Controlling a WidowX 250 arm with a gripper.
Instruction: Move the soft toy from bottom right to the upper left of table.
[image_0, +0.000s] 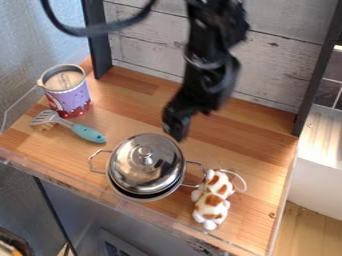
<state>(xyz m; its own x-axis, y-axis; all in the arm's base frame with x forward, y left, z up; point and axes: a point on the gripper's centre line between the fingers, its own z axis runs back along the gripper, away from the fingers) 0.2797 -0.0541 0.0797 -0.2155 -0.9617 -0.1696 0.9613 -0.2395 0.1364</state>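
Soft toy (212, 200), long axis front-to-back, cord (243, 182) end rearward; gripper (176, 131) jaws, can't tell

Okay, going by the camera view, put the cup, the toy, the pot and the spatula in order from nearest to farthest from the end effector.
As seen in the camera view, from the end effector:
1. Pot, just below it.
2. Toy, lower right.
3. Spatula, left.
4. Cup, upper left.

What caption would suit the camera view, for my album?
Black robot arm above a wooden table, with a lidded pot beside a spotted soft toy.
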